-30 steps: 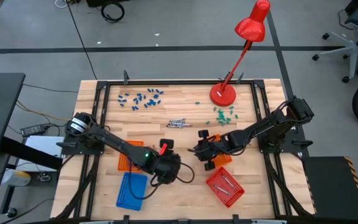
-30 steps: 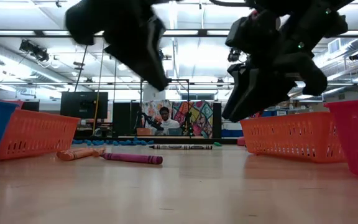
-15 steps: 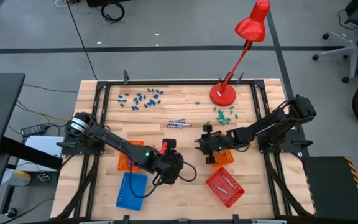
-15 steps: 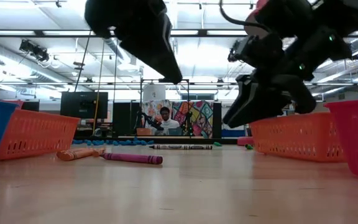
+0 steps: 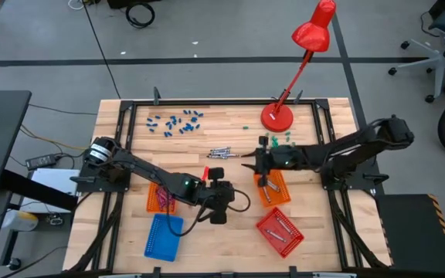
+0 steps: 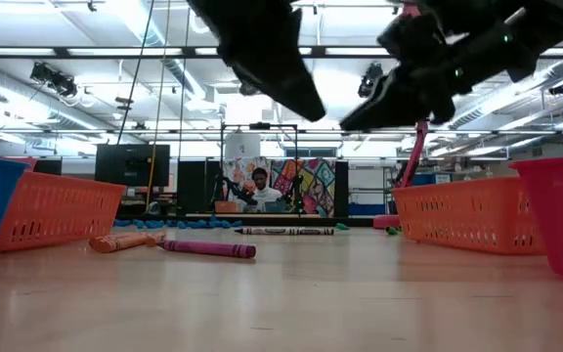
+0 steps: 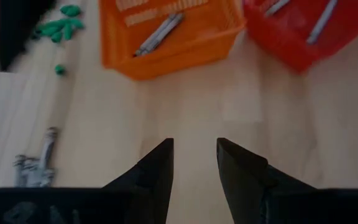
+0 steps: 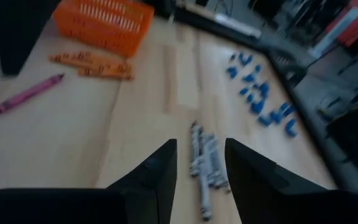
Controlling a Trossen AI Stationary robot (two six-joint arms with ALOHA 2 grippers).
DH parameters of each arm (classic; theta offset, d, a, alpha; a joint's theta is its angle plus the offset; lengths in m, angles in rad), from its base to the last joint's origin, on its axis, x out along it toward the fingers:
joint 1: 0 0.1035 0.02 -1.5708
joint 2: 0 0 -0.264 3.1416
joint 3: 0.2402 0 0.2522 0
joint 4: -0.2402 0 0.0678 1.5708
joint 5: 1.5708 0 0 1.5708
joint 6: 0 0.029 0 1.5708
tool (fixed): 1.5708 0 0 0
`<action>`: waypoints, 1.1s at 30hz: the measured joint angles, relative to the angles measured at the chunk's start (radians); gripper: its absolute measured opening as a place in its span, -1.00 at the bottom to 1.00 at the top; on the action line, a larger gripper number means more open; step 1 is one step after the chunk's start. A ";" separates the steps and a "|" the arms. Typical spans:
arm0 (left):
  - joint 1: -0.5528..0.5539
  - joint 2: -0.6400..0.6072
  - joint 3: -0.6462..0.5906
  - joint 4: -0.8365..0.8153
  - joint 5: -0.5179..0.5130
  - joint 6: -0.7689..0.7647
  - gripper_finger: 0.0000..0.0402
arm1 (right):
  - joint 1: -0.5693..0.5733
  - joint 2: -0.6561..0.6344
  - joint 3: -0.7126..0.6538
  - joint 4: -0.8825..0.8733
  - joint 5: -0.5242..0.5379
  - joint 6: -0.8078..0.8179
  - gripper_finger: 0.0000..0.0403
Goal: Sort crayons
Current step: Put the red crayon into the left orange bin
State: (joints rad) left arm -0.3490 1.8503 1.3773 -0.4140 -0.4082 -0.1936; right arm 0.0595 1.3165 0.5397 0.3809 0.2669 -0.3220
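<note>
Between picks: my right pincer [image 8: 199, 163] hovers open and empty above the grey crayons [image 8: 205, 163]; next, descend and grip one.

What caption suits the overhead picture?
Two robot arms hover over a table strewn with crayons and baskets.

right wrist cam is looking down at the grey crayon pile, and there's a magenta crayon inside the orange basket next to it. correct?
Partly. The right wrist view does look over the grey crayon pile, but the magenta crayon is not in the orange basket. It lies loose on the table, apart from the basket, with the orange crayons between them.
</note>
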 joint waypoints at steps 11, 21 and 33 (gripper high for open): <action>-0.014 0.000 0.091 -0.075 -0.001 0.016 -0.33 | -0.082 -0.099 0.016 -0.031 -0.090 -0.045 -0.31; -0.010 0.000 0.094 -0.116 -0.036 0.058 -0.33 | -0.136 -0.081 0.016 -0.028 -0.136 -0.008 -0.31; 0.042 0.000 0.025 -0.130 0.006 0.020 -0.33 | -0.137 -0.074 0.015 0.027 -0.239 0.008 -0.31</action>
State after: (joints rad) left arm -0.3070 1.8507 1.4025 -0.5436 -0.4026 -0.1732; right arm -0.0772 1.2423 0.5543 0.4078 0.0282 -0.3138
